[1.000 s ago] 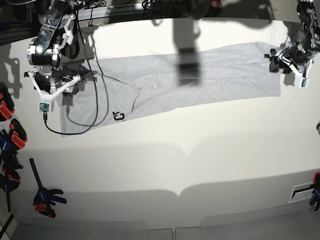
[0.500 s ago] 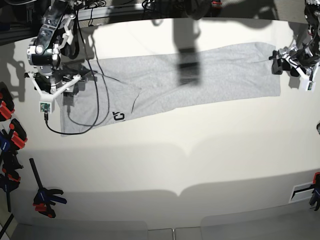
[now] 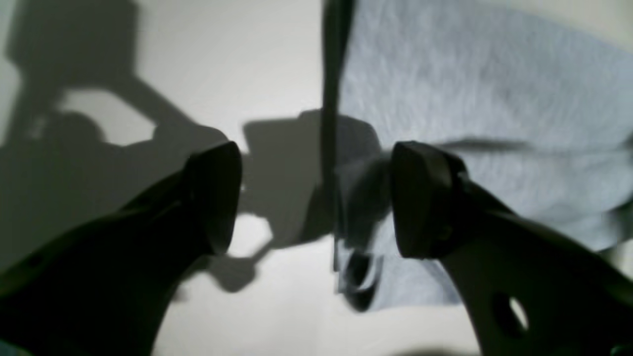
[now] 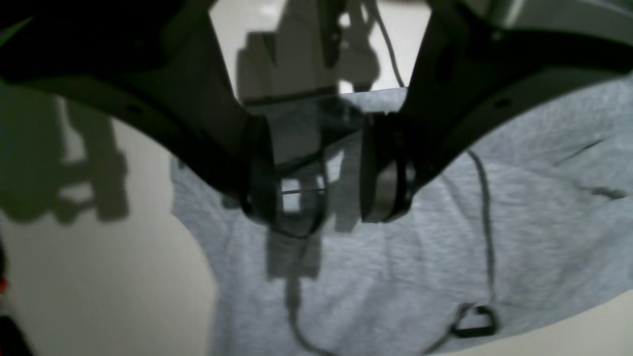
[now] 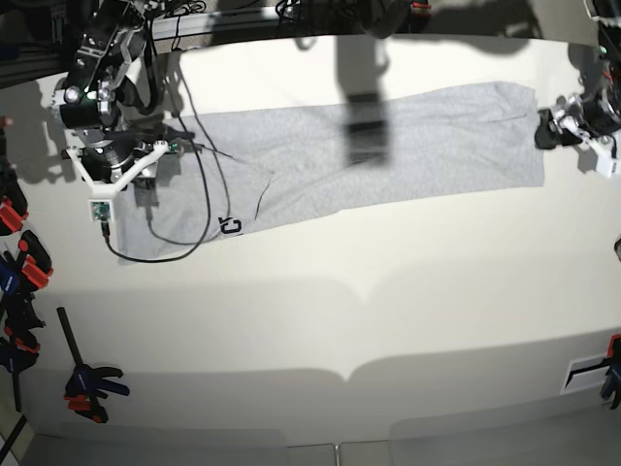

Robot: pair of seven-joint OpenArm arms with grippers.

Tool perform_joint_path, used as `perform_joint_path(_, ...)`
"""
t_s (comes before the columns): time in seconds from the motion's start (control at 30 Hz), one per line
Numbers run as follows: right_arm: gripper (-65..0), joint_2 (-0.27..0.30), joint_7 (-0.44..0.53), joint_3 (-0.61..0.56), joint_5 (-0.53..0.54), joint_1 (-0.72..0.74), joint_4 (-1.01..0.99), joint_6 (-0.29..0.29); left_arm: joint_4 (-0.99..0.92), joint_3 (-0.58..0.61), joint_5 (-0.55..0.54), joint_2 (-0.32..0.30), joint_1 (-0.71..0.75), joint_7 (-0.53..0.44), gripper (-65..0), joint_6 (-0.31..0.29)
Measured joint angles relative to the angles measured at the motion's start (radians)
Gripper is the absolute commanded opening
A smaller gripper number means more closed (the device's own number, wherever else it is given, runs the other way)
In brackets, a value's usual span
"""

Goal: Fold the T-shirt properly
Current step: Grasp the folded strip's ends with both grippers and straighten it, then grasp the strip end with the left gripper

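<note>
The light grey T-shirt (image 5: 388,146) lies flat as a long strip across the far part of the white table (image 5: 340,320). A bit of black lettering (image 5: 231,226) shows at its near left edge. My left gripper (image 5: 548,128) is open and empty just off the shirt's right end. In the left wrist view its gripper (image 3: 316,198) straddles the shirt's edge (image 3: 470,89) from above. My right gripper (image 5: 114,160) hovers over the shirt's left end. In the right wrist view this gripper (image 4: 329,183) is open above the cloth (image 4: 395,257), holding nothing.
A black cable (image 5: 184,228) from the right arm loops over the shirt's left part. Orange and blue clamps (image 5: 19,262) (image 5: 87,383) lie along the table's left edge, and another clamp (image 5: 613,374) sits at the right edge.
My left gripper has moved right, from over the shirt's right end to just beyond it. The right arm has shifted slightly and its cable loop has moved with it. The shirt has not moved.
</note>
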Motion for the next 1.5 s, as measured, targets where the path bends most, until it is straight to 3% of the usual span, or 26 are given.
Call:
perform_joint_path(0.13, -38.5, 0.000, -0.023, 0.000, 0.048, -0.001, 0.000, 0.025, -0.163, -0.005, -0.099, -0.015, -0.063, 0.045, -21.6, -0.056)
perform_joint_path(0.33, -38.5, 0.000, -0.023, 0.001, 0.068, -0.001, 0.001, 0.031, -0.286, -0.012, -0.332, 0.015, -0.058, 0.219, -21.6, -0.136)
perform_joint_path(0.47, -38.5, 0.000, -0.023, 0.000, 0.068, -0.001, 0.028, 0.031, -0.278, -0.012, -0.365, 0.066, -0.050, 0.293, -21.6, -0.212)
perform_joint_path(0.83, -38.5, 0.000, -0.031, 0.000, 0.068, -0.001, 0.177, 0.032, -0.275, -0.014, -0.401, 0.118, -0.040, 0.290, -23.8, -0.219)
perform_joint_path(0.97, -38.5, 0.000, -0.041, 0.000, 0.068, -0.001, 0.186, 0.032, -0.273, -0.014, -0.382, 0.132, -0.040, 0.293, -33.2, -0.223)
perform_joint_path(1.13, -38.5, 0.000, -0.046, 0.000, 0.068, -0.001, 0.186, 0.032, -0.271, -0.010, -0.363, 0.124, -0.040, 0.296, -65.0, -0.244)
perform_joint_path(1.4, -38.5, 0.000, -0.046, 0.000, 0.069, -0.001, 0.186, 0.032, -0.287, -0.003, -0.323, 0.037, -0.025, 0.245, -65.0, -0.217)
perform_joint_path(1.5, -38.5, 0.000, -0.046, 0.000, 0.068, -0.001, 0.186, 0.032, -0.287, -0.003, -0.256, -0.007, -0.025, 0.211, -65.0, -0.217)
